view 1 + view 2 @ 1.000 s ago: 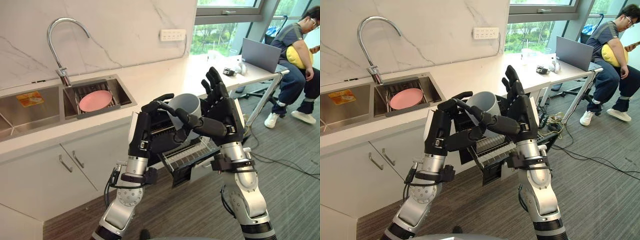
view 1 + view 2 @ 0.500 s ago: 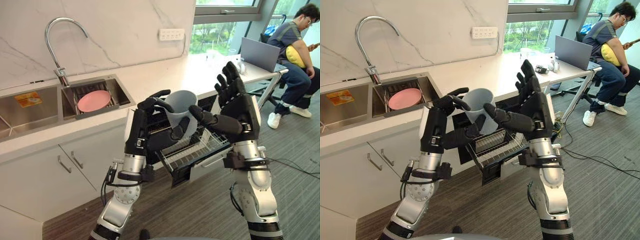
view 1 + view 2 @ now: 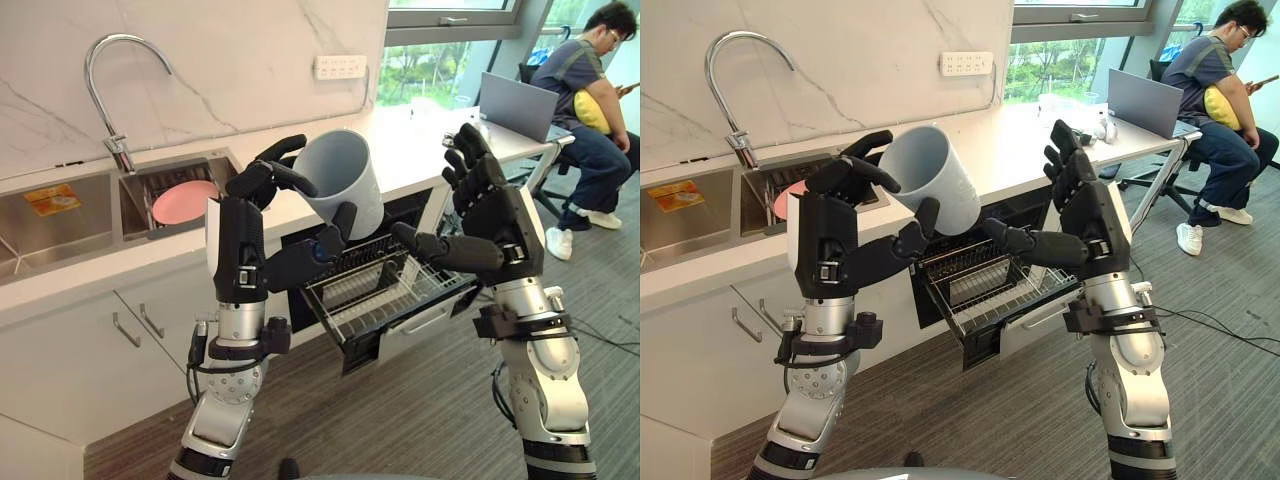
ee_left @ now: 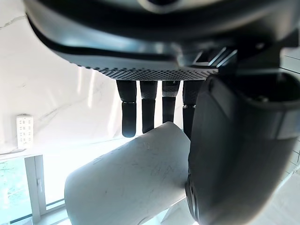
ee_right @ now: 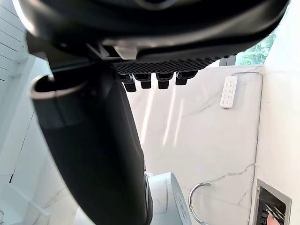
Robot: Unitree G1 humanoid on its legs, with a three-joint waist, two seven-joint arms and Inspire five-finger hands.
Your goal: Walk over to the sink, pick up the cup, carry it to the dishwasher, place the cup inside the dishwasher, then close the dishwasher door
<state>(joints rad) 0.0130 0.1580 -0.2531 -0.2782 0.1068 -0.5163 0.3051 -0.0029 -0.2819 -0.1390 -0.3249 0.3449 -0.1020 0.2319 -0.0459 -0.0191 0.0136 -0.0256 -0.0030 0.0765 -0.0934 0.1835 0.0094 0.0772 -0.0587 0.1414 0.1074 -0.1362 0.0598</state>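
Observation:
A pale grey cup (image 3: 340,180) is held up at chest height, tilted with its mouth toward the upper left. My left hand (image 3: 240,240) is shut on it, fingers hooked over the rim and thumb pressed under its side; the cup (image 4: 126,178) lies past those fingers in the left wrist view. My right hand (image 3: 495,215) is open, fingers straight, a short way right of the cup and not touching it. Below both hands the dishwasher's wire rack (image 3: 390,290) stands pulled out from under the counter, with its door (image 3: 1040,320) open.
The steel sink (image 3: 60,215) with a curved faucet (image 3: 110,80) and a pink plate (image 3: 185,200) is at the left. Behind the white counter, a person (image 3: 590,90) sits at a desk with a laptop (image 3: 515,100). Carpeted floor lies open at the right.
The left hand has lifted the cup up and to the left. The right hand has come off the cup and drawn away to the right. The camera has shifted slightly.

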